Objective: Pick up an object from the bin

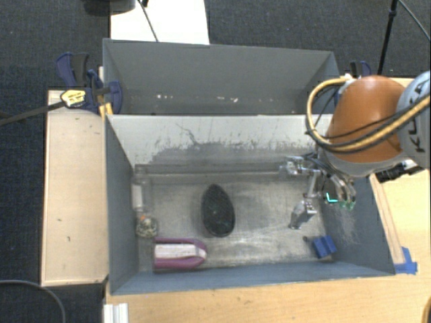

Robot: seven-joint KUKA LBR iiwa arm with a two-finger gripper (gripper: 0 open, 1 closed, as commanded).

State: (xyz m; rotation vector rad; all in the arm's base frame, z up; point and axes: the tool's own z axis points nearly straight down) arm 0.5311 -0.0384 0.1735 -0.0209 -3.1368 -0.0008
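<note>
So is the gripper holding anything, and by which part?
Nothing visibly held. The gripper is over bare floor at the right of the bin, clear of the blue piece and the black oval object.

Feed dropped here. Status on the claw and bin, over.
Claw over bare floor at right of bin. Blue piece nearest, toward the front corner; black oval brush mid-bin, apart. Nothing between claw and either.

**Open floor, centre right**

The grey metal bin (266,197) has bare floor between the black oval object (219,210) at centre and the small blue block (324,247) at front right. A clear tube (137,195), a mottled ball (145,227) and a purple-and-white flat pack (178,253) crowd the left side.
</note>
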